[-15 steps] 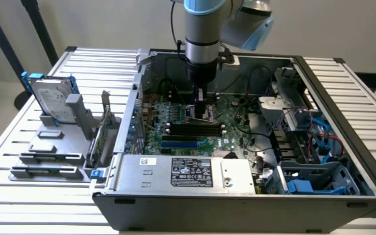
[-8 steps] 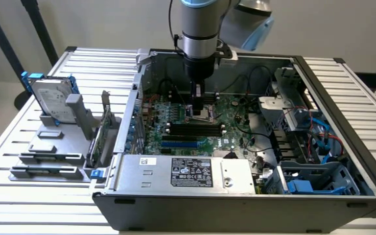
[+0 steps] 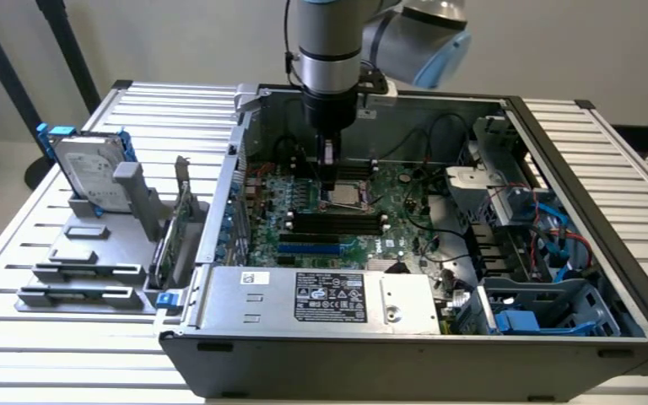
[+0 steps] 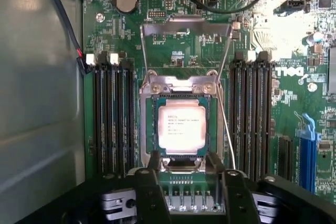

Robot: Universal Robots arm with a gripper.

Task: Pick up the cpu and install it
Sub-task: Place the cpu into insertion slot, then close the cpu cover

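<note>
Since the cpu (image 4: 181,128) is seen lying flat in the socket (image 4: 144,129) at the wrist view's centre, seating is judged done, though the retaining frame (image 4: 186,27) is not yet lowered. The fingers (image 4: 152,162) are held partly open at its 2 lower corners, with no grip evident.

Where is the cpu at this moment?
In the wrist view the cpu lies within the metal socket frame on the green motherboard, between the two banks of black memory slots, just beyond the pincer.

cpu (image 4: 181,127) in socket (image 4: 145,129), beneath gripper (image 4: 183,161)
</note>
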